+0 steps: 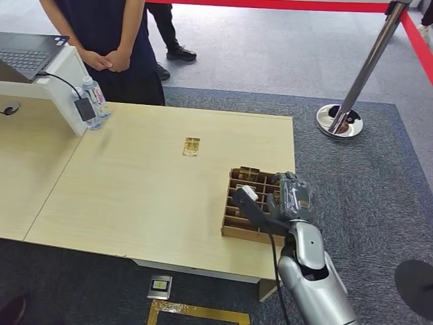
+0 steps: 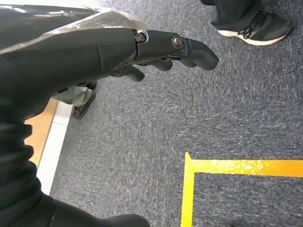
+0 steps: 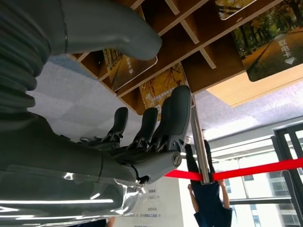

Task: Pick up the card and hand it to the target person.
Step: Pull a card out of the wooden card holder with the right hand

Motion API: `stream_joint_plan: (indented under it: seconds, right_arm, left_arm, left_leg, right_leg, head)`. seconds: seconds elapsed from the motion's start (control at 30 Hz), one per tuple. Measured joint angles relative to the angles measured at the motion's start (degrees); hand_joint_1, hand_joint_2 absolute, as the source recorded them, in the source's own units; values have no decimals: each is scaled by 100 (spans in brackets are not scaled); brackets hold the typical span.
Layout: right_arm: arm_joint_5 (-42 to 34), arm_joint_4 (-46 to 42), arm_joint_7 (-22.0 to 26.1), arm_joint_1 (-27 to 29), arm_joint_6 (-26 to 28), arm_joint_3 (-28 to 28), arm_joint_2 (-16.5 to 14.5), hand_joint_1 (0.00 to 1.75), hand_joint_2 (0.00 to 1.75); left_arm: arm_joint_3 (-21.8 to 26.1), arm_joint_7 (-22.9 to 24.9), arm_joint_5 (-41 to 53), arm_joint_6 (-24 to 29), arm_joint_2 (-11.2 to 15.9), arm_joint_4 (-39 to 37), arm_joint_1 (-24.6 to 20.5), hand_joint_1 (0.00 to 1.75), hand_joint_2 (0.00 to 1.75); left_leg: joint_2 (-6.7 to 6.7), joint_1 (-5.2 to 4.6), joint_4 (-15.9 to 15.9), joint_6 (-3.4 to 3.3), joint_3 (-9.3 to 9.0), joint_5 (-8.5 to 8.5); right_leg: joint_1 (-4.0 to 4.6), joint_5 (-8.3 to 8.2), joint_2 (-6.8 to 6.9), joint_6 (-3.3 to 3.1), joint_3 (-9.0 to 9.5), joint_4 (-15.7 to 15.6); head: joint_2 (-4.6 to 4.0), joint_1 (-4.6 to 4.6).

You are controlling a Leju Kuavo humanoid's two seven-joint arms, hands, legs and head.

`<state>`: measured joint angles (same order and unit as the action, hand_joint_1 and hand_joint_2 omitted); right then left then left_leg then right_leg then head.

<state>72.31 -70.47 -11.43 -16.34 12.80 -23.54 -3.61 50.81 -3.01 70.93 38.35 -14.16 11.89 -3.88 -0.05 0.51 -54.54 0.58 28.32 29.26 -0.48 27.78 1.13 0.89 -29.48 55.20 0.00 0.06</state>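
- Head view: right hand sits right of centre, low in the frame, poised over the right side of a wooden tray split into small slots
- Tray rests on the near right corner of a pale wood table; cards with autumn-tree prints stand in its slots
- Right wrist view: fingers spread and slightly bent, thumb apart from them, nothing between; fingertips just beside one slotted card, cannot tell if touching
- One loose card lies flat on the table, middle of the frame, well apart from the tray and the hand
- Person in dark clothes stands behind the table, upper left, hands clasped in front
- Laptop on a white stand, two water bottles on the table beside it, upper left
- Stanchion post with red belt, upper right, on grey carpet
- Left wrist view: left hand hangs over grey carpet, fingers stretched out and apart, holding nothing; yellow floor tape lower right; a shoe in the upper right corner
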Motion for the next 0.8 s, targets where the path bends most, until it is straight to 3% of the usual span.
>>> stream_joint_plan:
  seconds: [0.8]
  right_arm:
    - [176, 216, -276, -12, 231, 4, 30, 89, 175]
  left_arm:
    - [23, -117, -79, 2, 9, -39, 6, 0, 175]
  left_leg:
    - [0, 0, 0, 0, 0, 0]
  right_leg:
    - [0, 0, 0, 0, 0, 0]
  head:
    - [0, 0]
